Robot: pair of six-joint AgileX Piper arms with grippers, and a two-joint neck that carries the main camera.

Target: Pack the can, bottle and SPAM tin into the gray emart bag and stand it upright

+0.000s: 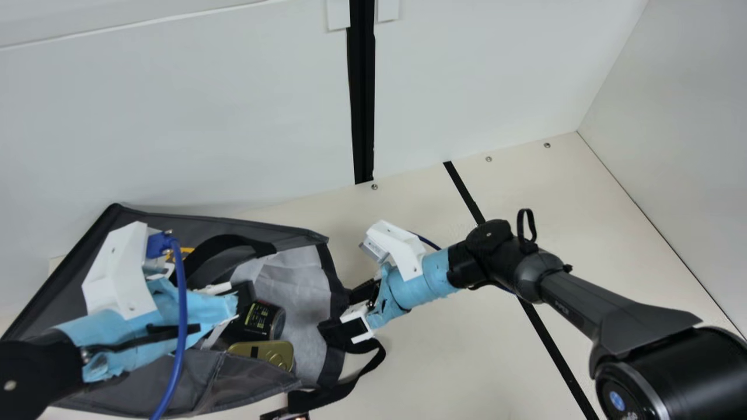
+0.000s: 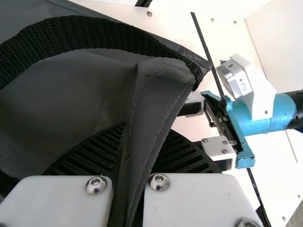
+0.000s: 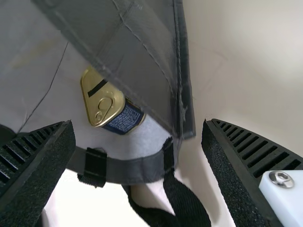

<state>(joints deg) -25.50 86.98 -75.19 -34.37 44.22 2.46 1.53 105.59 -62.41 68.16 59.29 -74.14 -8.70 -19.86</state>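
- Right arm's thick black link (image 1: pixel 671 370) is nearest; the right gripper (image 1: pixel 345 312) stands wide at the gray emart bag's (image 1: pixel 303 286) mouth.
- Left gripper (image 1: pixel 240 294) pinches a fold of the bag, which lies on the table (image 1: pixel 432 361).
- Inside, the SPAM tin (image 1: pixel 271 352) sits beside a dark cylinder (image 1: pixel 259 319).

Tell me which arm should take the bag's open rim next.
Probably the right gripper, open at the rim of the gray emart bag; the left gripper has a fold of it pinched.
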